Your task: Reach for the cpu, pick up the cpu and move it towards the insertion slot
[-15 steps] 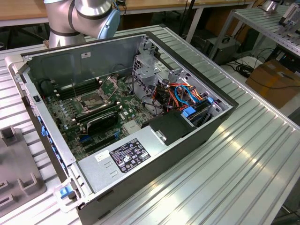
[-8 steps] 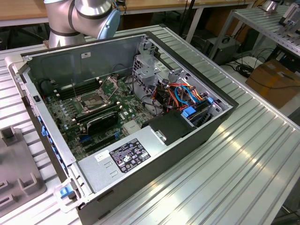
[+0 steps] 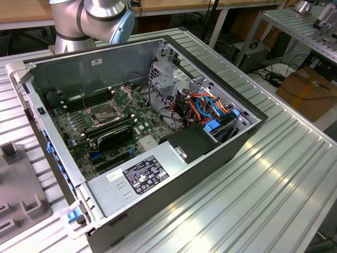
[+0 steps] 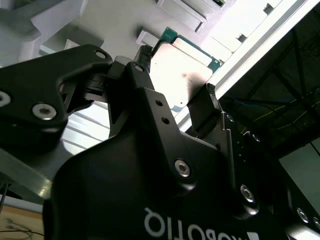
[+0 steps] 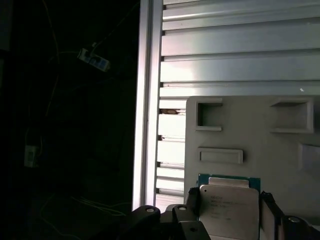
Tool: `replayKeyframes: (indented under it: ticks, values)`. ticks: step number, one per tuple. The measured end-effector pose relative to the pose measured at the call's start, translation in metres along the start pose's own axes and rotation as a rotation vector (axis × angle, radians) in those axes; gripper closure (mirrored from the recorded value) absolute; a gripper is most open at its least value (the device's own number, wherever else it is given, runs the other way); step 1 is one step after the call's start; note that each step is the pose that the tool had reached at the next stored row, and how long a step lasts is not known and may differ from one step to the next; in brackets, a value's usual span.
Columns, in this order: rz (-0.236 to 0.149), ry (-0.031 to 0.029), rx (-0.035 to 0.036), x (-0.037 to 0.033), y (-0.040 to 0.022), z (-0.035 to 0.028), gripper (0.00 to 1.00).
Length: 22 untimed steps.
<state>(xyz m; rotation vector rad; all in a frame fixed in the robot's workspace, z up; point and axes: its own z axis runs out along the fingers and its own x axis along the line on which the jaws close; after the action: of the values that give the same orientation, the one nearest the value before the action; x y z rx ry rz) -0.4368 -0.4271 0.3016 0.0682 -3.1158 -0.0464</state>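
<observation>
The jaws are closed on the cpu (image 5: 227,212), one black finger (image 5: 192,201) against each of two opposite edges, so the gripper (image 5: 229,202) pinches the chip with its metal lid facing the camera and a strip of green board showing along the far edge. In the second wrist view the same hold shows from the side: the gripper (image 4: 176,75) has the cpu (image 4: 186,64) between its fingertips (image 4: 207,100). Directly behind the chip lies a pale grey tray (image 5: 250,132) with rectangular recesses; whether the chip touches it, I cannot tell. The tray rests on a ribbed aluminium table (image 5: 240,55), close to the table's edge, beyond which the floor is dark. In the exterior view the arm (image 3: 89,18) stands behind an open computer case (image 3: 221,153) on the table. The insertion slot (image 3: 105,112) sits on the green motherboard inside that case, its steel plate hinged up and its dark centre bare.
</observation>
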Motion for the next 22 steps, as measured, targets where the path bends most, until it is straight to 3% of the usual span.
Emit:
replayKeyframes:
  ticks: [12,22]
  values:
    - [0.000,0.0001,0.0001,0.0004,0.0005,-0.0157,0.45]
    - [0.000,0.0000,0.0000,0.0004,0.0005,-0.0178,0.45]
